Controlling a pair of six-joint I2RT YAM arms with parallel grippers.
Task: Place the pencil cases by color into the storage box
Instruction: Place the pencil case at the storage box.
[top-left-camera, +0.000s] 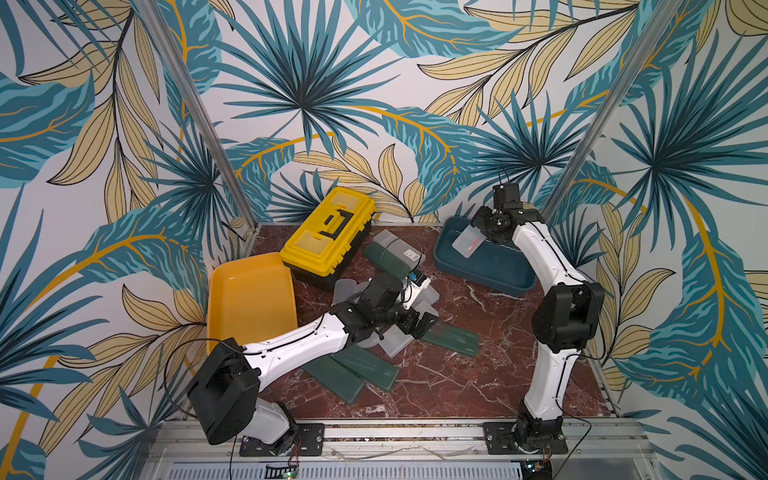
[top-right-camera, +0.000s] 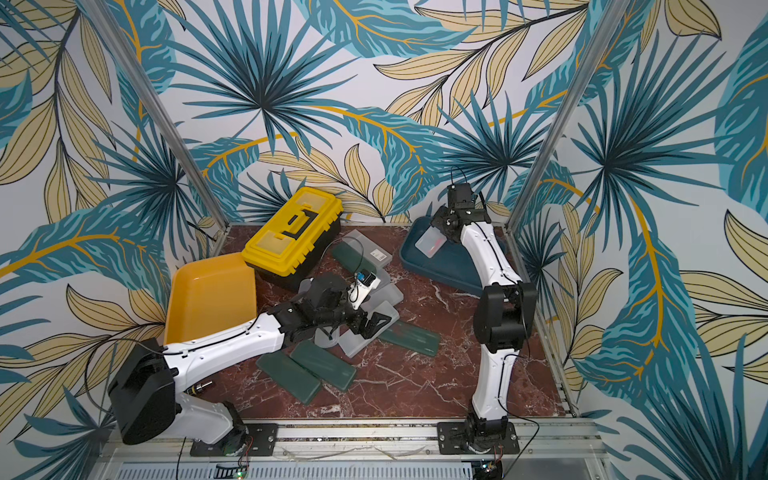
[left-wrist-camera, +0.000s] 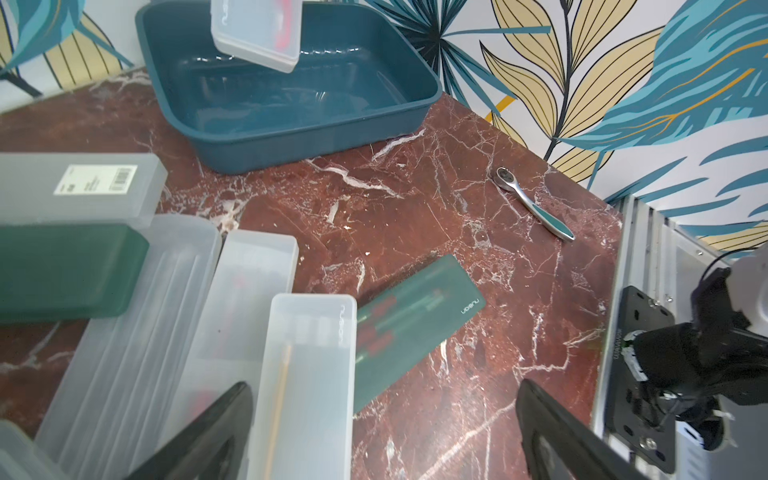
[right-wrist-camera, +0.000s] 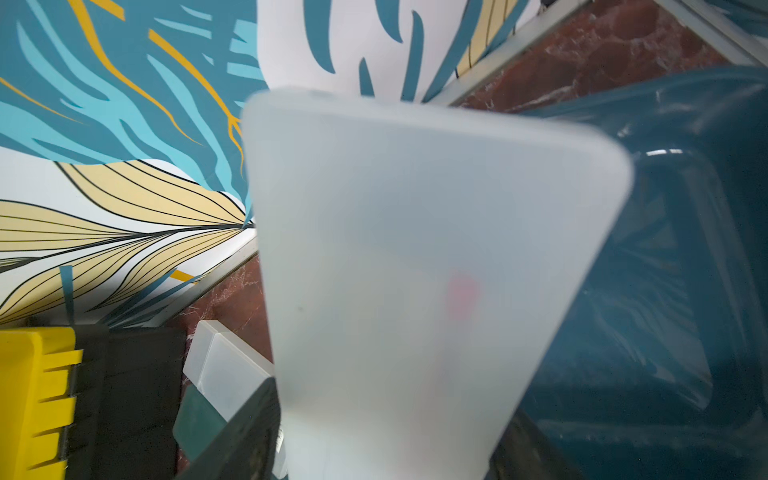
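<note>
Right gripper (top-left-camera: 482, 233): jaws are pressed onto one end of the held case (top-left-camera: 466, 243), a frosted one. The case hangs tilted from the fingers, free end lowest. The blue tray (top-left-camera: 490, 276) lies directly below the gripper, and the free end sits over its interior. Contact with the tray floor cannot be determined.

Left gripper (left-wrist-camera: 386, 390): jaws are spread wide and grip nothing. The gripper hovers low over the pile of cases on the table (left-wrist-camera: 415, 208). A frosted case (left-wrist-camera: 307, 374) lies just inside one finger (left-wrist-camera: 208, 432). A green case (left-wrist-camera: 415, 328) lies between the fingers, its edge against that frosted case. Further frosted cases lie outside the same finger. A ratchet (left-wrist-camera: 532, 203) lies ahead of the jaws, toward the opposite finger. The blue tray stands farther ahead.

Behind this gripper, partly under its forearm, two green cases (top-left-camera: 353, 372) lie side by side. The toolbox (top-left-camera: 328, 232) and yellow tray (top-left-camera: 249, 299) stand beside the gripper, on the side away from the right arm.
</note>
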